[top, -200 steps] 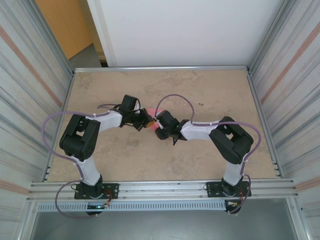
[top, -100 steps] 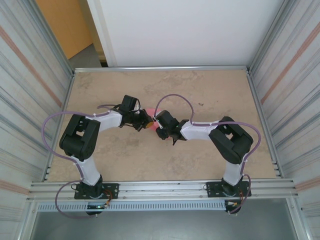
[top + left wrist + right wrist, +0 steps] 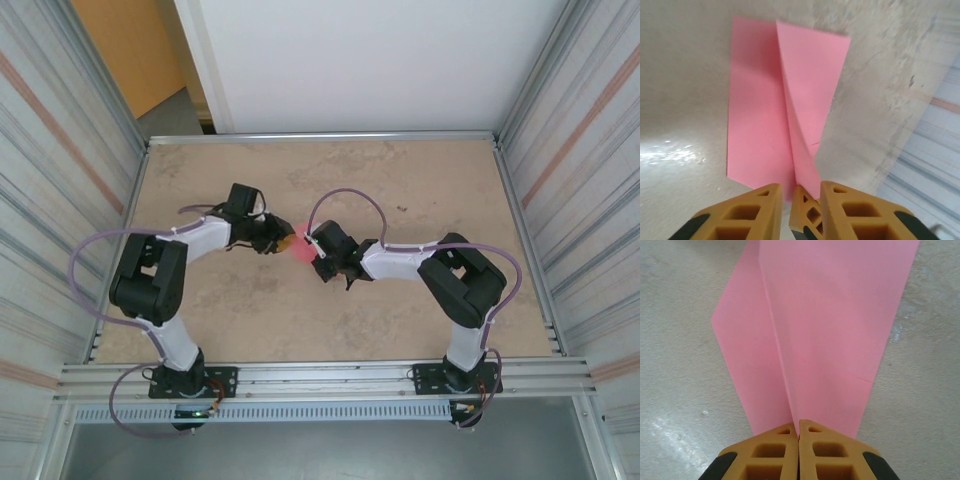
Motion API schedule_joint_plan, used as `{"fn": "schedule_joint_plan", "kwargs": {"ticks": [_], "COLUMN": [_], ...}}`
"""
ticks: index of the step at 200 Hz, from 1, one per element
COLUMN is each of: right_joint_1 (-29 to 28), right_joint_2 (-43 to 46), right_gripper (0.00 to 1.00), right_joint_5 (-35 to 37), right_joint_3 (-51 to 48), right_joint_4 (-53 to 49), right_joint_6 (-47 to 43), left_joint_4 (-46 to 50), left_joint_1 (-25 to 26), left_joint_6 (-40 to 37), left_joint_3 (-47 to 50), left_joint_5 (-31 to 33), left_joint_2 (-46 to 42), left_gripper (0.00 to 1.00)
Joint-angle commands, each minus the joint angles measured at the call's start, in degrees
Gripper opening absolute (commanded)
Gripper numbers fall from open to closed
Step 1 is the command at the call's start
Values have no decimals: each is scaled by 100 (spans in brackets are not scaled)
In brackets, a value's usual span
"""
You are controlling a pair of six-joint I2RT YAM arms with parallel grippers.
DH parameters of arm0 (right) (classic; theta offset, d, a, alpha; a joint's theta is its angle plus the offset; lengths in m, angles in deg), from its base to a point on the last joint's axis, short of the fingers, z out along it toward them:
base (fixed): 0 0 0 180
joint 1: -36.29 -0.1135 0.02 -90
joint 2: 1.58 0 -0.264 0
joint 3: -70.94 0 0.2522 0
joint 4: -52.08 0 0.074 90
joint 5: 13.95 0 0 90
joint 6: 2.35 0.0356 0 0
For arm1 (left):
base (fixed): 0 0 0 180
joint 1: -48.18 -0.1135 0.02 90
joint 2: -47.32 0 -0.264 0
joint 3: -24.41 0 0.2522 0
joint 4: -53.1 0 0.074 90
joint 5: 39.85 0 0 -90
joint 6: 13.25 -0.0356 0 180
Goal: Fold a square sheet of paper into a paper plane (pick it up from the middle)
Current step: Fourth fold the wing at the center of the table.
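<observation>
Left of the surface's (image 3: 420,180) centre, the left jaws stand slightly apart, with the near tip of the folded pink paper (image 3: 760,125) reaching the gap between them; its raised crease edge runs away from them beside a flatter panel. Just to the right, the right jaws are pressed together on that crease from the paper's other side. Bare surface stretches all round the paper to the metal rails (image 3: 320,136) and corrugated side walls (image 3: 70,150).
</observation>
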Motion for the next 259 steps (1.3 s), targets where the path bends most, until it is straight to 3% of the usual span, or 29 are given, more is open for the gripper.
{"fn": "schedule_joint_plan", "kwargs": {"ticks": [1,42,75,135,208,259], "right_joint_1": [50,335,631,1113,1344,1516], "right_joint_2": [71,139,105,-97,-324,-446], "right_gripper": [7,5,5,4,4,5], "right_joint_5": [-365,-1265,-2133,-3435,-3972,-4307], "right_joint_3": [106,110,42,-85,-142,-251], "right_joint_4": [-41,-111,-42,281,389,584], "right_joint_6": [-91,180,598,1320,1713,1987], "left_joint_4": [197,-228,-1141,-2042,-2240,-1777], "left_joint_1": [-208,-314,-273,257,503,638], "left_joint_6": [-228,-217,31,132,67,-217], "left_joint_3": [123,711,1408,1623,1222,854], "left_joint_5": [19,46,-32,-166,-246,-127], "left_joint_2": [-488,-898,-1158,-809,-122,49], "left_gripper": [30,35,39,46,49,51]}}
